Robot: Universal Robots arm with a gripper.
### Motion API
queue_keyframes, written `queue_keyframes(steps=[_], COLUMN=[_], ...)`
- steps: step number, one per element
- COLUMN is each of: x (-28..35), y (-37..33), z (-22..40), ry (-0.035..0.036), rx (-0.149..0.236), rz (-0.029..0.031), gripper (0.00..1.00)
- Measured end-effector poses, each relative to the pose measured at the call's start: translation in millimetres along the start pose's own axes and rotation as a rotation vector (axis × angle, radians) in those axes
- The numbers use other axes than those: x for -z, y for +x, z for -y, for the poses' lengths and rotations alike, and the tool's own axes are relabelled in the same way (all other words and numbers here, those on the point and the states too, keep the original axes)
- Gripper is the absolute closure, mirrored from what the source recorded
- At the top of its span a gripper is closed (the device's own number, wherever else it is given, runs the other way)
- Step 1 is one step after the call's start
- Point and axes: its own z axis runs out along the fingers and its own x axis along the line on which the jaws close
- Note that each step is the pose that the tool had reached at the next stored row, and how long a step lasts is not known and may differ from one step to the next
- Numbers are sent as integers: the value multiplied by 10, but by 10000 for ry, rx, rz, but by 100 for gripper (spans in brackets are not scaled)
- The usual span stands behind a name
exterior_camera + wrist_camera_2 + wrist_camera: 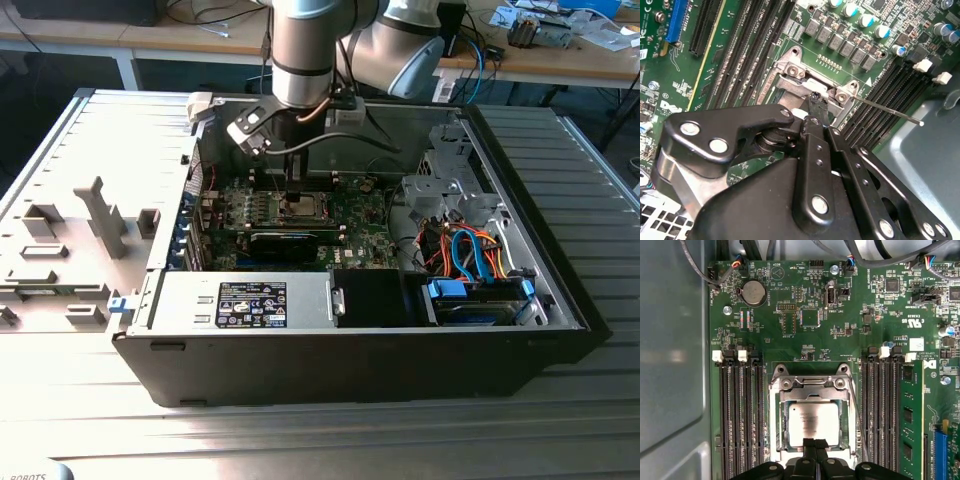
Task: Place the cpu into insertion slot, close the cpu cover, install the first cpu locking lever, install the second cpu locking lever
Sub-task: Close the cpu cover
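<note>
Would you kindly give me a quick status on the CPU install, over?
Gripper shut, tips at the cpu cover edge. cpu flat in the cover's window. One locking lever juts out sideways. Nothing blocking.

The arm [303, 45] stands at the top of the exterior view, its silver-grey last link upright. A bent joint [400, 50] sits just beside it toward the exterior view's right. Below the wrist [300, 105] the gripper [297, 185] points straight down. In both wrist views the gripper [818, 106] [815, 444] has its two black fingers [809, 444] pressed together, the tips meeting with no gap between them. In the second wrist view its black linkage bars [815, 165] fold inward and narrow toward the tips.
</note>
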Motion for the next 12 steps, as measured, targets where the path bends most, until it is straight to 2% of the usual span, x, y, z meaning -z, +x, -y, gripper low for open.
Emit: queue_keyframes(steps=[12], x=[-71], y=[3], z=[17], ry=[1], rx=[0], rz=[1], gripper=[89])
